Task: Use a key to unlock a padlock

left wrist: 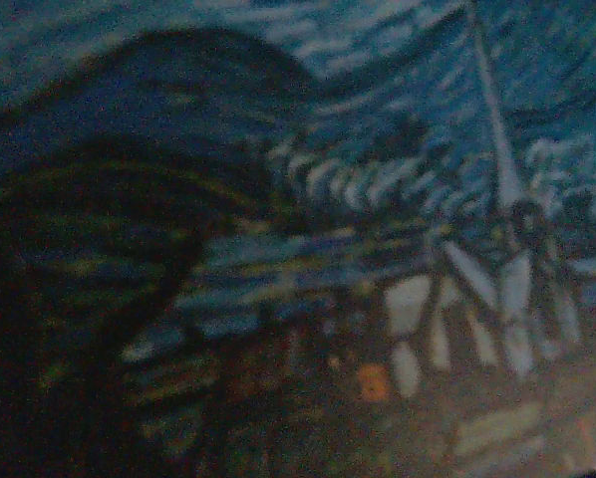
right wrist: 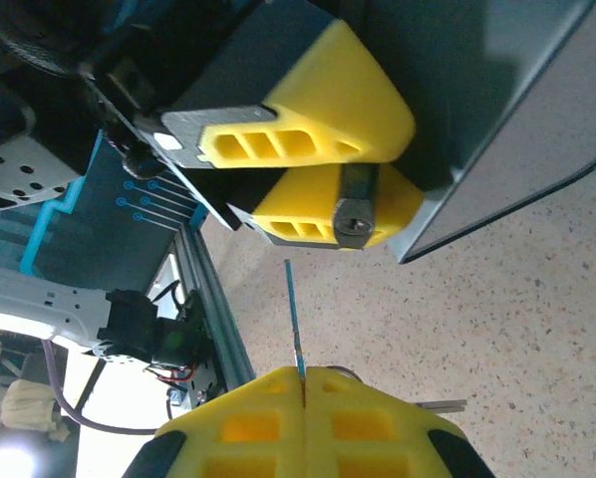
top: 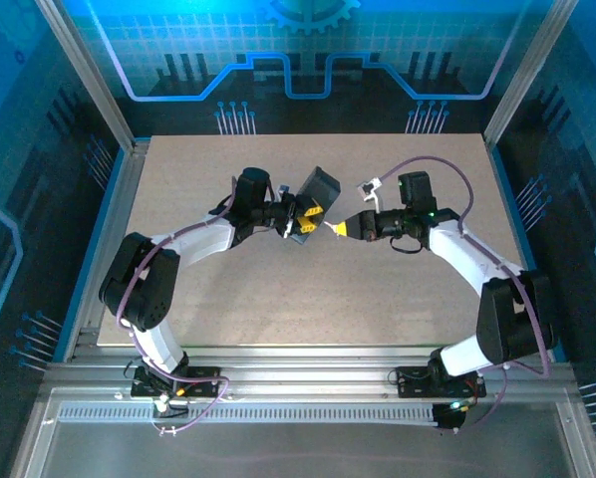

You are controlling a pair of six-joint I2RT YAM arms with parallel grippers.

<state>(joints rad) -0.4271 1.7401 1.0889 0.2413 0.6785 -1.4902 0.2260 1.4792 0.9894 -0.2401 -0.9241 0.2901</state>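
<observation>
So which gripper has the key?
The right gripper: its jaws are shut on the thin key, blade sticking out toward the padlock. The left gripper sits at the padlock and holds no key.
</observation>
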